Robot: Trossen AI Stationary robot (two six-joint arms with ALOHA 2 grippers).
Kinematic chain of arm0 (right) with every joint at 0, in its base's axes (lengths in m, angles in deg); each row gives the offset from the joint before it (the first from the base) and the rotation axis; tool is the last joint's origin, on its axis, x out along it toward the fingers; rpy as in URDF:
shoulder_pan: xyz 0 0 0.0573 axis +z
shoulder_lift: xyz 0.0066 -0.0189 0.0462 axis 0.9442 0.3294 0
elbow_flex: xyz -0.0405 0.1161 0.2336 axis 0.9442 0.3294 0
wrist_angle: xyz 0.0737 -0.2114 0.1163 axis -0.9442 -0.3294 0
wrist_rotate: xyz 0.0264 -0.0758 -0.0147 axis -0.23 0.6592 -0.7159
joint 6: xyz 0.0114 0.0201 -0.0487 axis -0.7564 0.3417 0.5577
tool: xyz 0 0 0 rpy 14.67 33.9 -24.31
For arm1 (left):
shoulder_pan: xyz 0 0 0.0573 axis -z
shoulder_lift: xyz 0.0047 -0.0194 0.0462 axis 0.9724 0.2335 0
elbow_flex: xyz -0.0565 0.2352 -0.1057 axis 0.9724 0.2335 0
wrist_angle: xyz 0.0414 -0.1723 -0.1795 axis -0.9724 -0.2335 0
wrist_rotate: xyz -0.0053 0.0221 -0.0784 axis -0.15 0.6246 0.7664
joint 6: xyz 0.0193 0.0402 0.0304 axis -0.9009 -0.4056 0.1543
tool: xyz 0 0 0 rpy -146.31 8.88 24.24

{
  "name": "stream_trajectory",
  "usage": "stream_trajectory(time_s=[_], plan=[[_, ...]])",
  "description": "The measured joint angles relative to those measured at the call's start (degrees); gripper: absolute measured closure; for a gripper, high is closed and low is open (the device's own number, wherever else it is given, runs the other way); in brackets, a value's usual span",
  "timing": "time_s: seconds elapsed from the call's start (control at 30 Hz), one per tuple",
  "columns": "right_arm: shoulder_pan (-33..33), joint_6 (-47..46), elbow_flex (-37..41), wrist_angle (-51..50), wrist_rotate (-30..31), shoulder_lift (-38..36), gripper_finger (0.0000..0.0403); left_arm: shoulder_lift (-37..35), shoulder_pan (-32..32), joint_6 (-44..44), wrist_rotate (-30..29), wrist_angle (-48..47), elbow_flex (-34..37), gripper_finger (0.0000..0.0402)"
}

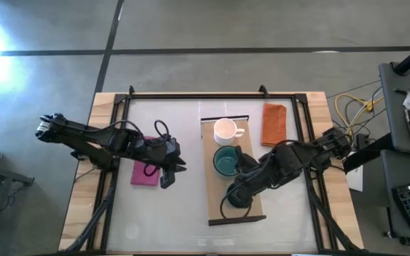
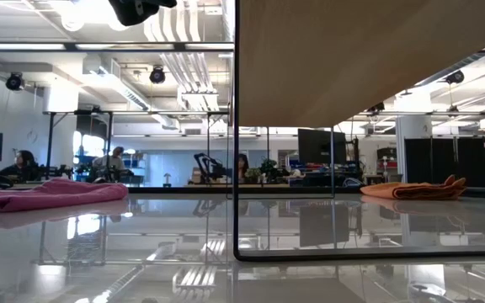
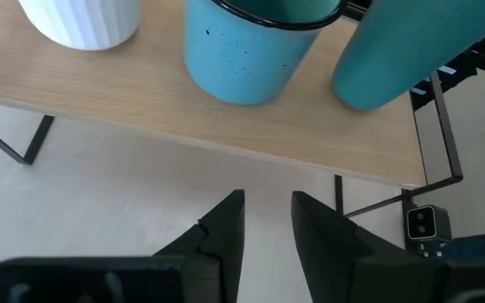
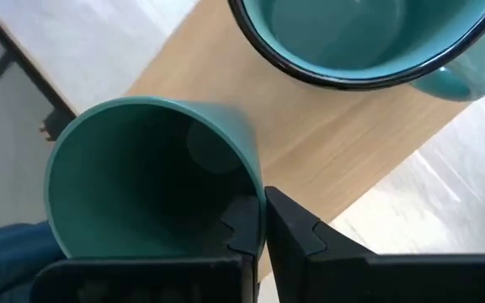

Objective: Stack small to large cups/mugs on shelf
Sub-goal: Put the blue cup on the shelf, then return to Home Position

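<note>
Evidently, a small dark green cup (image 4: 154, 181) is pinched by its rim in the right gripper (image 4: 262, 220), one finger inside the wall and one outside, a hold that leaves the cup's base free for setting down. The cup is carried low over the long light-wood shelf board (image 1: 253, 203), at the end nearer the robot; whether its base touches the wood cannot be told. Just beside it stands the wider teal-green mug with a dark rim (image 1: 225, 163), and beyond that, at the far end of the board, the small white mug with a handle (image 1: 225, 130) is set; the three are thus lined along the board, which suits an ordering by size, though the dark green cup is judged to be out of that order where it hangs. The left gripper (image 1: 166, 173) is held beside the shelf over the magenta cloth (image 1: 142, 176), its jaws slightly spread and holding nothing, apparently kept clear while the right arm works. An orange cloth (image 1: 273, 124) is laid past the shelf's far right corner. The table top is pale and glossy enough to mirror the room in the low view, framed by wood edging and black rails. Behind it an open office with ceiling ducts, lamps and monitors is seen, with seated people (image 2: 112, 162) far off.
</note>
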Motion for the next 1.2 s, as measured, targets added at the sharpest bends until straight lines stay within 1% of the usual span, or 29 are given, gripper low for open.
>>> stream_trajectory(time_s=[0.17,0.33,0.8,1.03,1.2], plan=[[0.0,-0.8,1.5,0.1,-0.8,-0.5,0.0394,0.0,0.0,0.0,0.0,0.0,0.0,0.0316],[0.0,-1.8,1.4,-0.1,-0.9,-1.0,0.0392,0.0,0.0,0.0,-0.7,0.0,0.0,0.0316],[-0.4,-0.3,1.3,0.1,0.8,-1.2,0.0313,0.0,0.0,0.0,-2.4,0.0,0.1,0.0316],[-0.4,0.2,1.3,0.9,0.9,-1.4,0.0293,0.0,0.0,0.1,-3.3,0.0,0.1,0.0316],[-0.3,0.2,-1.0,0.8,4.1,-3.1,0.0282,0.0,0.0,0.2,-4.2,1.2,0.2,0.0316]])
